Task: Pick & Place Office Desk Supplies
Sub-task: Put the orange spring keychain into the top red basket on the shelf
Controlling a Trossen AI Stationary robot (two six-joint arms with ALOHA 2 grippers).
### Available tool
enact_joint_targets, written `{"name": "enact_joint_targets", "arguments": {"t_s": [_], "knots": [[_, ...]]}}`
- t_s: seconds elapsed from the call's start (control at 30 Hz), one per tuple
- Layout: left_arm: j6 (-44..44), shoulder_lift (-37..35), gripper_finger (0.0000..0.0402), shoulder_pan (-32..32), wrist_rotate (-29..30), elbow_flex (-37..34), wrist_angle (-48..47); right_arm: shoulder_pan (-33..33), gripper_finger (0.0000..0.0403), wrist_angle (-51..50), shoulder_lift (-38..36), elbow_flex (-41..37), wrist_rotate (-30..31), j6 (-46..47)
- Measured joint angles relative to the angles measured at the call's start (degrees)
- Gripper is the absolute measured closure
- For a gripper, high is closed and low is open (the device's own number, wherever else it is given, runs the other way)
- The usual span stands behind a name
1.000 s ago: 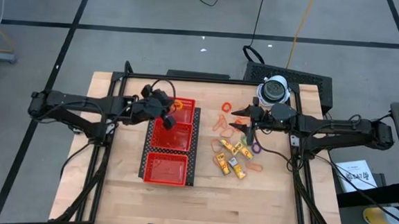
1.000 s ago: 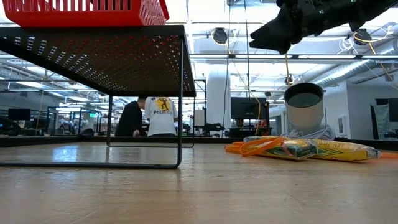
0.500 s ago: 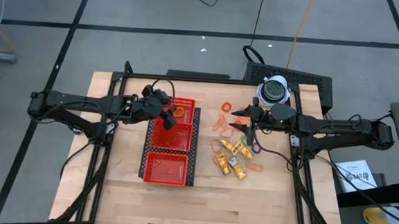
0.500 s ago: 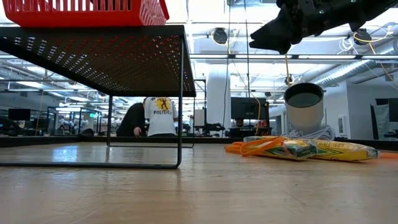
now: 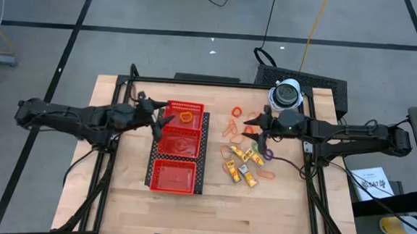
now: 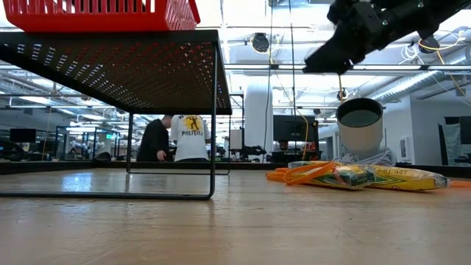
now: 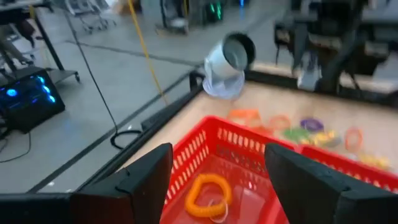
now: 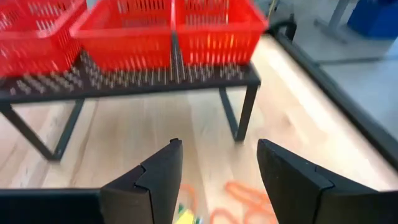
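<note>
While the left claw (image 5: 156, 121) gapes empty beside the tray (image 5: 163, 169), an orange band (image 5: 185, 117) lies inside.

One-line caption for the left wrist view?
Open left gripper above the red tray, an orange rubber band lying in its end compartment.

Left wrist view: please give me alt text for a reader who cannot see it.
An orange rubber-band loop lies in the end compartment of the red mesh tray, seen between the left end effector's open dark fingers. Beyond the tray, more coloured bands and rings lie on the wooden table near a white-grey dome-like object.
</note>
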State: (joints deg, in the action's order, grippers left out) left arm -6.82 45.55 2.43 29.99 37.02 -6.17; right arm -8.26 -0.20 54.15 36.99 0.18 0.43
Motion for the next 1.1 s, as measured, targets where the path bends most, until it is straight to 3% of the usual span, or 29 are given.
{"name": "enact_joint_targets", "arguments": {"t_s": [0.13,0.33,0.73,1.1], "knots": [[-1.3,-5.0,0.0143,-0.3,0.0,-6.4,5.7,0.0,0.0204,-4.7,0.1,0.0,0.9,2.0],[-1.0,-7.1,0.0136,-0.3,0.2,-10.8,12.4,0.0,0.0204,-12.6,4.3,0.0,12.1,3.5],[-1.2,-5.0,0.0138,-0.3,0.5,-11.0,13.6,-0.4,0.0204,-13.0,21.8,0.0,12.0,1.9],[-1.5,-5.1,0.0146,-0.3,0.5,-11.0,13.8,-4.2,0.0212,-7.5,31.2,0.1,11.6,0.2]]}}
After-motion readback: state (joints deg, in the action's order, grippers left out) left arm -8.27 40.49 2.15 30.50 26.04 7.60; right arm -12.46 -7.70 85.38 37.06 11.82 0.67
